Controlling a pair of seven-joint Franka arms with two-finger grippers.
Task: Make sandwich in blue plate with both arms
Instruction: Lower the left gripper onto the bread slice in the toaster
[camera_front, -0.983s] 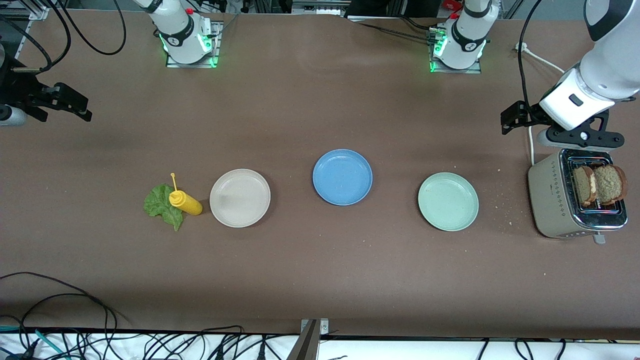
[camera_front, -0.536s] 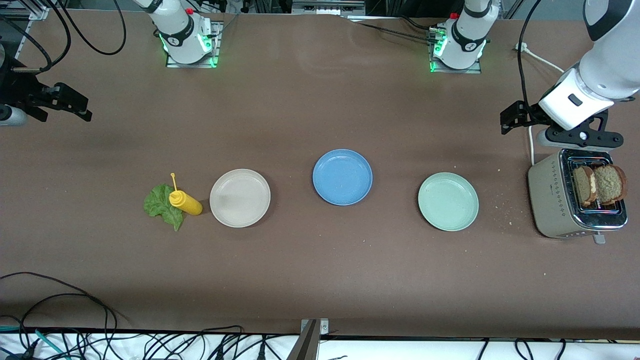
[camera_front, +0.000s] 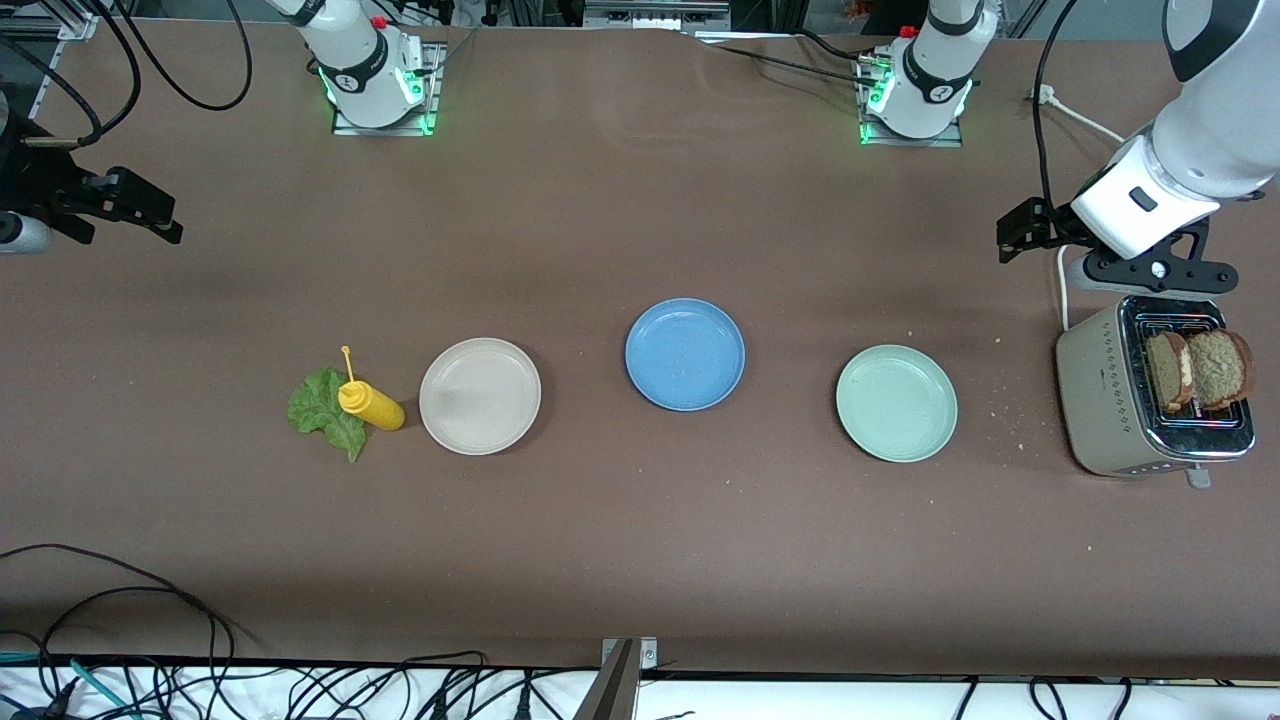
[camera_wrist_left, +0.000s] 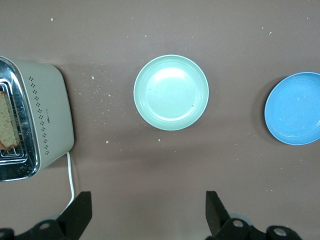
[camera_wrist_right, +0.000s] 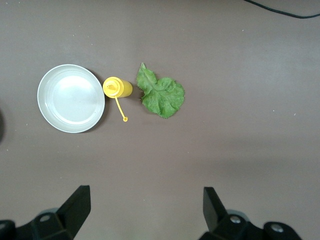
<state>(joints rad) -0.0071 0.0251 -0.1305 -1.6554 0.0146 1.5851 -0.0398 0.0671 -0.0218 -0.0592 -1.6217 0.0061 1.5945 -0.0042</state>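
Note:
The empty blue plate (camera_front: 685, 354) (camera_wrist_left: 293, 108) lies mid-table. Two brown bread slices (camera_front: 1168, 370) (camera_front: 1218, 368) stand in the toaster (camera_front: 1100, 400) at the left arm's end; one slice (camera_wrist_left: 7, 125) shows in the left wrist view. A green lettuce leaf (camera_front: 320, 412) (camera_wrist_right: 161, 94) lies flat toward the right arm's end. My left gripper (camera_front: 1150, 270) (camera_wrist_left: 147, 215) hangs open and empty over bare table beside the toaster. My right gripper (camera_front: 25, 232) (camera_wrist_right: 145, 210) hangs open and empty over bare table at the right arm's end, away from the leaf.
A beige-white plate (camera_front: 480, 396) (camera_wrist_right: 71, 98) and a yellow squeeze bottle (camera_front: 372, 406) (camera_wrist_right: 117, 87) sit by the lettuce. A mint-green plate (camera_front: 896, 403) (camera_wrist_left: 171, 92) lies between the blue plate and the toaster (camera_wrist_left: 45, 117). Crumbs dot the table near the toaster.
The left arm's hand has drifted slightly away from the toaster, toward the robots' bases. The right arm and everything on the table stay put.

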